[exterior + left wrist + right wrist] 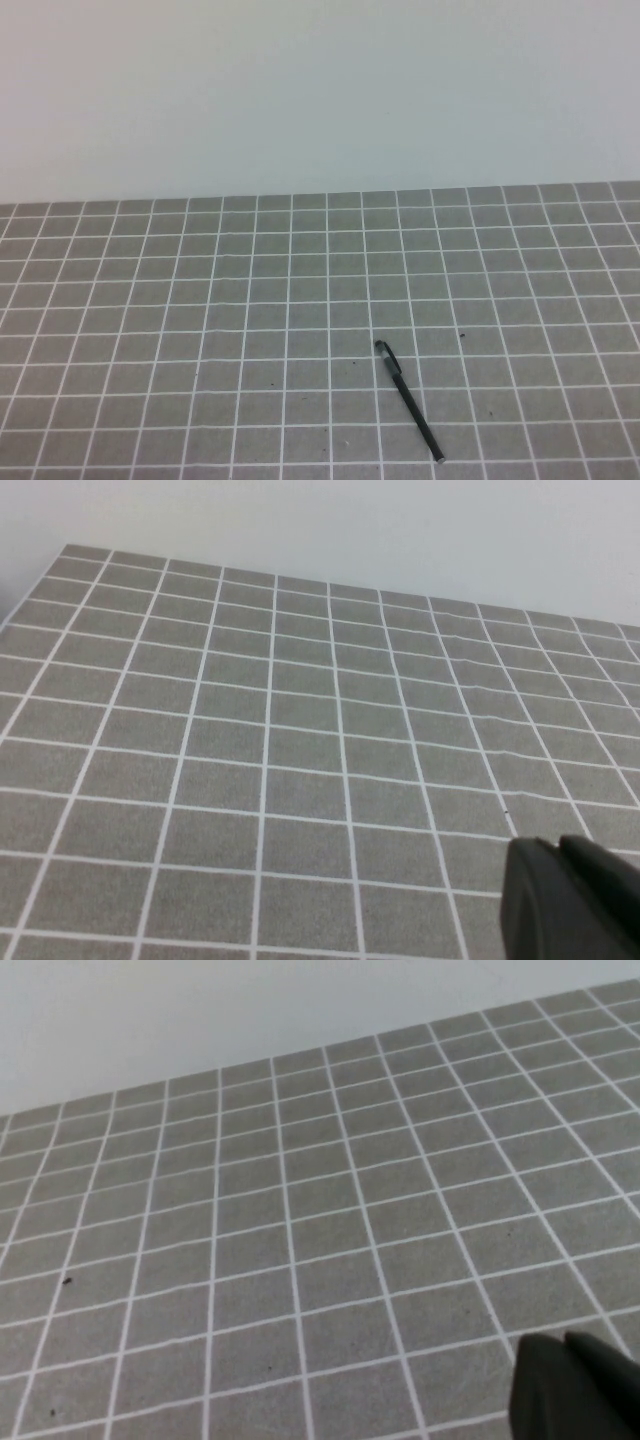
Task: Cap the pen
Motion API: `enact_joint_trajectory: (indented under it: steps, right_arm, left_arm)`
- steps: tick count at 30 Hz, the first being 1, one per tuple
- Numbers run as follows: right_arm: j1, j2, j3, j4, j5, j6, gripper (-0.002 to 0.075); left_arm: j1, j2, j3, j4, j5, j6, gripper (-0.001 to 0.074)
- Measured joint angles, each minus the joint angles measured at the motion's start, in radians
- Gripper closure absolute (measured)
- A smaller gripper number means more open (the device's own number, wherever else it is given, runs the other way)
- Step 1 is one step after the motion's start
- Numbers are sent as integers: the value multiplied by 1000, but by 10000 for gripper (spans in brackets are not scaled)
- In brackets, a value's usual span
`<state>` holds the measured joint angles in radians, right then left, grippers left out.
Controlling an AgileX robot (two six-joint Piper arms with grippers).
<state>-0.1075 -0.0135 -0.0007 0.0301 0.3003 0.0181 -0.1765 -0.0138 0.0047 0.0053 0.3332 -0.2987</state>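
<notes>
One pen [409,401] lies alone on the gridded tabletop [200,300] near the front edge, right of centre, while the left gripper [572,900] and right gripper [575,1390] hang back clenched and empty, probably parked.

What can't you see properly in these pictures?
- Pen: in the high view it is too thin and small to tell whether its cap is on or lies at the curled upper end.
- The pen does not show in either wrist view.
- Left gripper: cut off by the picture's edge in the left wrist view; shut, nothing held.
- Right gripper: cut off likewise in the right wrist view; shut.
- Both arms are outside the high view.
</notes>
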Motion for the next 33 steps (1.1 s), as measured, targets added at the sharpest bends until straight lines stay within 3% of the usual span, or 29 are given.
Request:
enact_joint_trajectory:
  steps: [33]
  right_arm:
    - [-10, 2, 0, 46, -2, -7, 727]
  left_arm:
    - [0, 2, 0, 0, -2, 0, 738]
